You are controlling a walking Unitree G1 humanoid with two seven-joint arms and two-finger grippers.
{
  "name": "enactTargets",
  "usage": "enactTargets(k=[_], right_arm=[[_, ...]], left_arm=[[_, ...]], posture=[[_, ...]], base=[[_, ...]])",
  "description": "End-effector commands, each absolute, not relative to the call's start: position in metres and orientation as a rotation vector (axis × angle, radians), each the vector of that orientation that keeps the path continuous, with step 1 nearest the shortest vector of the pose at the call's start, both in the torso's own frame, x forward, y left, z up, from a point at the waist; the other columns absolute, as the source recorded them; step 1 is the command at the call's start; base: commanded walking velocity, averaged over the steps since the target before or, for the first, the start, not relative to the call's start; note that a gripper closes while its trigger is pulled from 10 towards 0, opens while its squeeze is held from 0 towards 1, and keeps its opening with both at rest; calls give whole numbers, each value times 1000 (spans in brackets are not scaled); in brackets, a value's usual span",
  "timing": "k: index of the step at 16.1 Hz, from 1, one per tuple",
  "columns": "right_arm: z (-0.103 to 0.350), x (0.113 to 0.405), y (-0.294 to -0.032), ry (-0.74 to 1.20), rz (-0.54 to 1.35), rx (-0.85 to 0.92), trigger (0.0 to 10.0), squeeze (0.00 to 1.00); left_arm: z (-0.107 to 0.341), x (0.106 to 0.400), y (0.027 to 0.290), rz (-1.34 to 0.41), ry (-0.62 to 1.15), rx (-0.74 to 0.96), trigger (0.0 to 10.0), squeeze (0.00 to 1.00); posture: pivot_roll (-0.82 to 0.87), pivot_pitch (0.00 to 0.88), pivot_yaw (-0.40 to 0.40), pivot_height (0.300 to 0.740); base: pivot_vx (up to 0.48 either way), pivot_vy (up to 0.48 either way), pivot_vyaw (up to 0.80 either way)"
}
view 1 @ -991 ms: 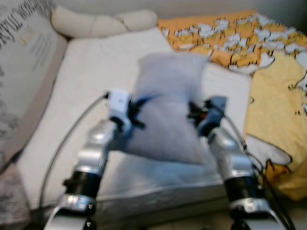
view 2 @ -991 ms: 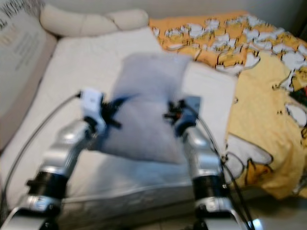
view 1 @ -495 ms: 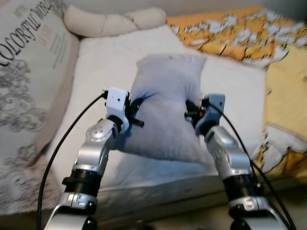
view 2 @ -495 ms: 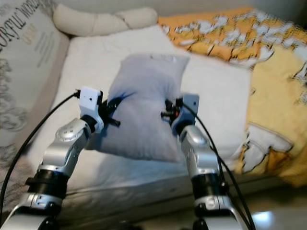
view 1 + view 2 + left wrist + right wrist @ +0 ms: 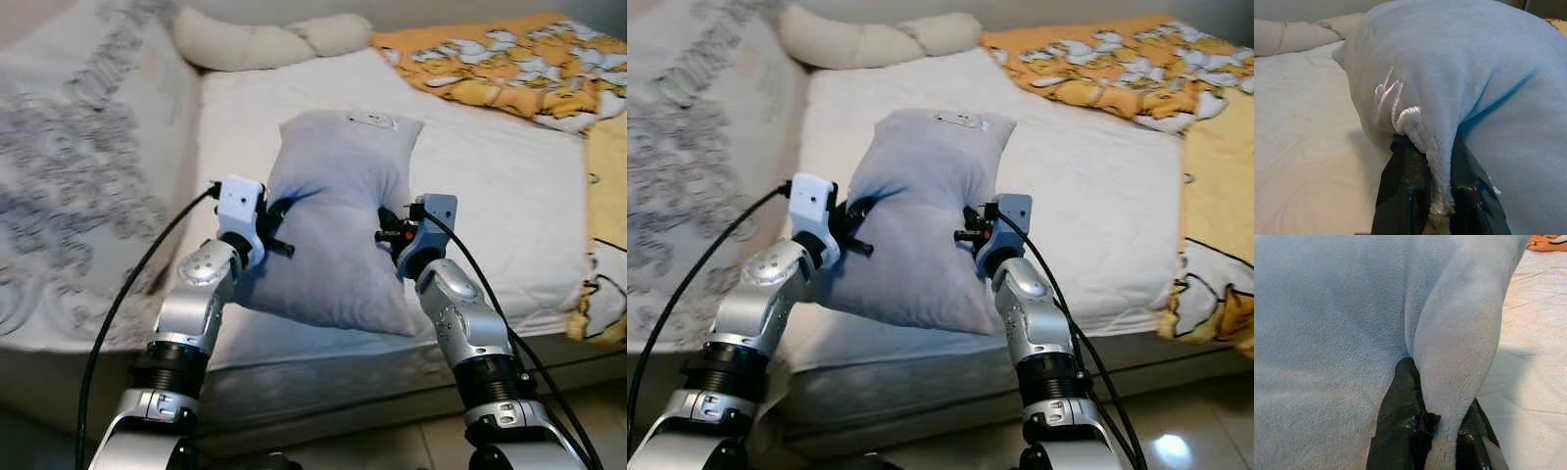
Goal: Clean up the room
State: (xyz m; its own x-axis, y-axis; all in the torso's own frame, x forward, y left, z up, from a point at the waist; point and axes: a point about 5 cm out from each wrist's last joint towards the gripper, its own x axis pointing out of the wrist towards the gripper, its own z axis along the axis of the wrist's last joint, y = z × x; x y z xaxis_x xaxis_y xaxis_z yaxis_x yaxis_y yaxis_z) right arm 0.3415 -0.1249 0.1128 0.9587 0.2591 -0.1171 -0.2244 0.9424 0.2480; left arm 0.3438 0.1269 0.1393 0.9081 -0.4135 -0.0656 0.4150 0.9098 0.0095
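A: Camera swung since a second ago, so the bed sits more to the right in frame. The pillow hasn't shifted between the arms.

B: Grippers? The wrist views show what the head views can't: left gripper (image 5: 1437, 196) and right gripper (image 5: 1442, 431) each pinch a fold of the one grey pillow (image 5: 338, 225), held above the white mattress (image 5: 490, 196).

A: Its small tag (image 5: 370, 120) isn't readable. One yellow blanket (image 5: 509, 64) lies beyond.

I see a bed (image 5: 509, 196) with a white sheet, a cream knotted cushion (image 5: 265, 39) at its head, an orange patterned blanket (image 5: 500, 64), and glossy tiled floor (image 5: 1176, 441).
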Motion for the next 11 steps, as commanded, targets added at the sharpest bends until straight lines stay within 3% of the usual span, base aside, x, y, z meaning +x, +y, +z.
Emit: enactTargets(k=[1, 3, 6, 11], right_arm=[[118, 344, -131, 125, 229, 236, 10000, 0], [116, 344, -129, 140, 243, 225, 10000, 0], [116, 343, -125, 145, 281, 200, 10000, 0], [113, 340, -117, 168, 343, 188, 10000, 0]], left_arm=[[152, 346, 131, -404, 2, 39, 10000, 0], [152, 346, 135, -388, -3, 40, 10000, 0], [153, 347, 138, -367, -7, 38, 10000, 0], [154, 348, 143, -332, -12, 42, 10000, 0]], posture=[[7, 0, 101, 740], [11, 0, 98, 740], [11, 0, 98, 740], [17, 0, 94, 740]], base=[[0, 0, 0], [0, 0, 0], [283, 0, 0], [330, 0, 764]])
